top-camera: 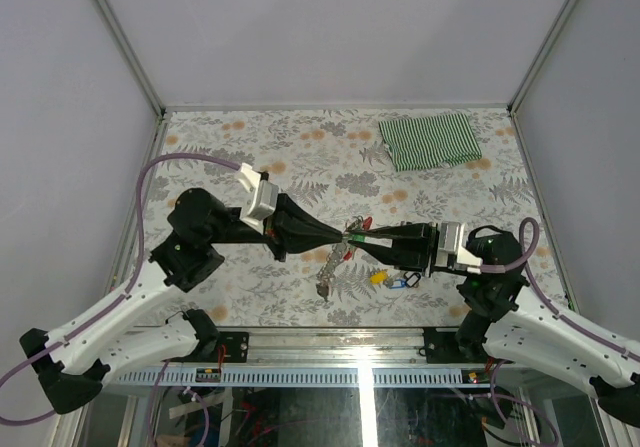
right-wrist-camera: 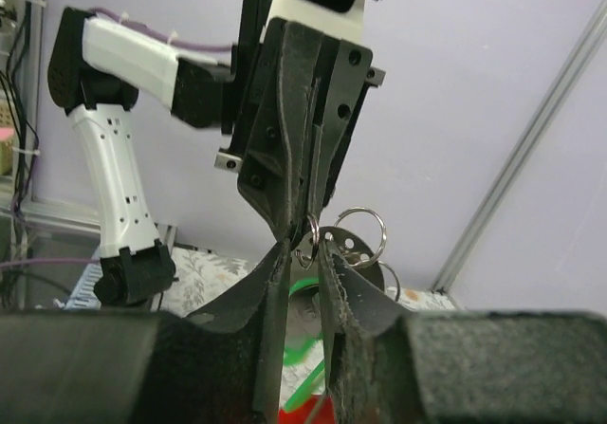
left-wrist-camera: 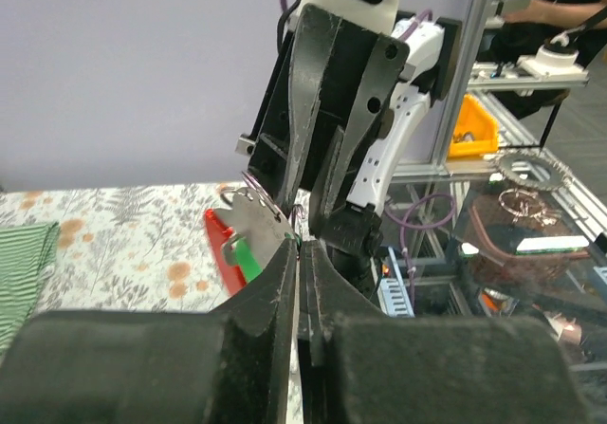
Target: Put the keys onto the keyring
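Observation:
My two grippers meet tip to tip above the table's middle. My left gripper (top-camera: pixel 345 235) (left-wrist-camera: pixel 302 246) is shut on a small silver ring (right-wrist-camera: pixel 311 227) of the keyring. That ring joins a round silver plate with holes (left-wrist-camera: pixel 251 217), further split rings (right-wrist-camera: pixel 360 227) and the red clip (left-wrist-camera: pixel 218 244). The silver chain (top-camera: pixel 326 272) hangs down to the table. My right gripper (top-camera: pixel 362 238) (right-wrist-camera: pixel 302 246) is opening slightly at the green key (right-wrist-camera: pixel 302 351) (left-wrist-camera: pixel 248 258), right against the ring. A yellow key (top-camera: pixel 378 277) and a blue key (top-camera: pixel 404 281) lie on the table under my right gripper.
A green-striped cloth (top-camera: pixel 430 140) lies at the back right of the floral table (top-camera: pixel 250 147) and shows at the left edge of the left wrist view (left-wrist-camera: pixel 19 263). Walls with metal posts close in the table on three sides.

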### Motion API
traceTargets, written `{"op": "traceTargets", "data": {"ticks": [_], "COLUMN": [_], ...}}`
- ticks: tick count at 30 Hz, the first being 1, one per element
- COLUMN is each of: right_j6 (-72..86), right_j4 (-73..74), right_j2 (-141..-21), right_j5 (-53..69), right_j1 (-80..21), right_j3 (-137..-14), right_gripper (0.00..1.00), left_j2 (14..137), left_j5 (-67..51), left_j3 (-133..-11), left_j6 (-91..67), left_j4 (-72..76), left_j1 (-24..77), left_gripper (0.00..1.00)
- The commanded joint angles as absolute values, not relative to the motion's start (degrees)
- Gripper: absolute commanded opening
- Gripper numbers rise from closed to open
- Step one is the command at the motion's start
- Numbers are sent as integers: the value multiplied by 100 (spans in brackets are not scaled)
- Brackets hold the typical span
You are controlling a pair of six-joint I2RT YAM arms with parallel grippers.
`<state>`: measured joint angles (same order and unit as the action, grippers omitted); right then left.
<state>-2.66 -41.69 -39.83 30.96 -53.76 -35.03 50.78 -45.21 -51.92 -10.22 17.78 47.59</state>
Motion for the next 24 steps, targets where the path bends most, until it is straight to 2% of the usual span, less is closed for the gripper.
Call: {"op": "traceTargets", "data": {"ticks": [1, 7, 11, 24], "right_j6": [-979, -1364, -1324, -1194], "right_j4": [-3117, -2409, -2475, -2795], "right_j2": [-3793, -3800, -3853, -4134], "right_j5": [2987, 2936, 2979, 3098], "right_j1": [-5406, -5414, -5408, -5405], "right_j3": [-3910, -4095, -4124, -4112], "right_gripper": [25, 25, 26, 27], "left_j2": [5033, 5236, 5389, 5452], "left_j5": [-4491, -4290, -4177, -4158], "left_j3": [-5931, -6531, -6763, -6852], "left_j6": [284, 959, 1246, 1617], "left_j4": [-127, -1343, -1809, -2070], "left_j1": [4790, 4791, 4795, 4796], "left_gripper": [0, 0, 0, 0]}}
